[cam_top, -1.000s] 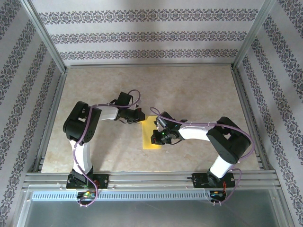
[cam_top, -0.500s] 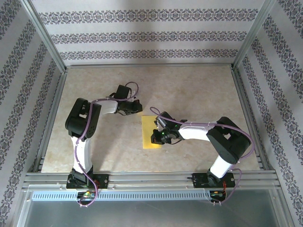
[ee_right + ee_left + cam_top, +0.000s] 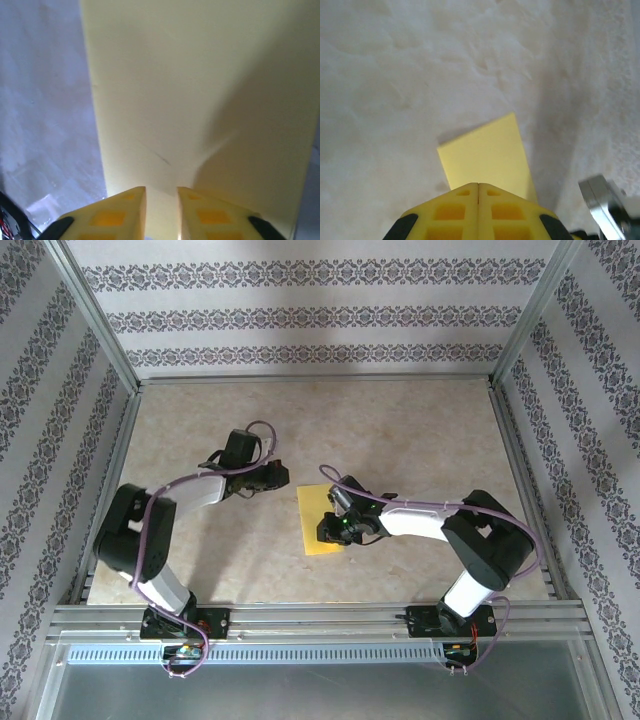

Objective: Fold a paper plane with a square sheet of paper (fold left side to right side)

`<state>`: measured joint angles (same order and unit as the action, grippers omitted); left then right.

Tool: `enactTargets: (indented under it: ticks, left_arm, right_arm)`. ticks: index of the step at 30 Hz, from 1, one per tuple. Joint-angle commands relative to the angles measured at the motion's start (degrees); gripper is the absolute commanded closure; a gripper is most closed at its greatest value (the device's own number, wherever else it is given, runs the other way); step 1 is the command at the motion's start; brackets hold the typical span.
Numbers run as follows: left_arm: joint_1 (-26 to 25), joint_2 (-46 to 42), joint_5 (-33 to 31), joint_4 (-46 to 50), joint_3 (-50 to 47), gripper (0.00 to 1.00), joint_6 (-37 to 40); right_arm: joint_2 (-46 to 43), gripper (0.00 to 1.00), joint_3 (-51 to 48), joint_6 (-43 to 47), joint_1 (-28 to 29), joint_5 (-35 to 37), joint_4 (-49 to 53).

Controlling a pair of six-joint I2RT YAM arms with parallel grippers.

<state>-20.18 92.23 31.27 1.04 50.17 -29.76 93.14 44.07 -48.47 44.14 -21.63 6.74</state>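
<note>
The yellow sheet of paper (image 3: 312, 508) lies flat on the pale stone-look table (image 3: 420, 430), a little below the middle of the top view. From above it looks like a tall, thin rectangle.

The right gripper (image 3: 327, 530) sits over the lower right part of the paper. In the right wrist view its two yellow fingers (image 3: 125, 210) stand at the bottom of the frame with a small gap between them. The jaws are only a little bit apart. The paper (image 3: 190, 90) shows through the gap and covers most of that view, with a soft shadow on its right side.

The left gripper (image 3: 283, 476) is just left of the paper's top edge, not touching it. In the left wrist view its jaws (image 3: 478, 192) are pressed tight together with nothing between them. The paper (image 3: 485, 155) lies just past the tips, near the middle of the frame.
</note>
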Motion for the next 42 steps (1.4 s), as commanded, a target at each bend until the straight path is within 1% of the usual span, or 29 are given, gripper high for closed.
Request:
enactTargets:
  ticks: [1,6,9,11,12,14,17,19,22,26,30,35,37,38,42]
  left_arm:
    - [-3.0,-3.4,0.3,4.0,-3.9,0.95,-3.2]
    - [-7.4,-5.8,0.6,2.9,-8.4,0.95,-8.8]
    - [-9.4,-4.4,0.6,1.3,-8.6,0.95,-10.4]
    - [-10.3,-2.6,1.2,-0.6,-8.1,0.95,-11.3]
    - [-10.5,-1.8,1.2,-1.0,-7.6,0.95,-11.3]
    - [-10.8,0.2,1.1,-0.7,-6.3,0.95,-10.9]
    - [-10.9,2.5,0.2,0.3,-4.7,0.95,-9.9]
    - [-10.9,4.0,0.4,0.3,-4.0,0.95,-9.7]
    - [-11.1,5.8,1.7,-0.7,-3.2,0.95,-9.8]
    - [-11.2,7.0,1.3,-0.5,-2.6,0.95,-9.5]
    - [-11.2,7.9,-0.4,2.2,-2.1,0.95,-8.4]
    - [-11.2,8.4,-1.6,4.9,-2.1,0.95,-7.0]
    - [-11.2,8.3,-1.9,5.1,-2.5,0.95,-6.8]
    - [-11.2,8.3,-2.0,5.0,-2.7,0.95,-6.7]
    - [-11.2,8.5,-2.0,4.7,-3.0,0.96,-6.7]
  right_arm:
    - [-3.2,0.71,3.4,-1.4,0.4,1.8,0.0]
    - [-6.6,0.62,5.7,0.8,-1.2,4.5,2.6]
    - [-8.9,0.56,5.0,2.7,-3.1,7.3,4.9]
    - [-10.5,0.49,3.7,3.5,-4.9,7.8,5.3]
    - [-11.3,0.44,2.9,3.8,-5.6,7.4,5.0]
    - [-13.1,0.33,0.3,3.6,-7.7,3.9,2.2]
    - [-15.9,0.21,-2.9,2.5,-10.1,1.3,0.6]
    - [-17.7,0.16,-4.5,2.4,-11.4,0.5,0.7]
    - [-19.6,0.13,-6.7,2.1,-13.0,-0.8,1.0]
    - [-20.9,0.12,-8.6,2.1,-14.5,-1.5,1.8]
    - [-20.8,0.17,-8.7,2.7,-14.8,-1.9,3.4]
    - [-18.1,0.36,-7.0,4.5,-14.9,-6.9,6.6]
    - [-16.6,0.42,-6.6,5.1,-14.7,-9.1,7.6]
    - [-16.1,0.45,-6.5,5.3,-14.5,-10.1,8.0]
    - [-14.0,0.49,-7.1,5.3,-13.7,-11.5,8.5]
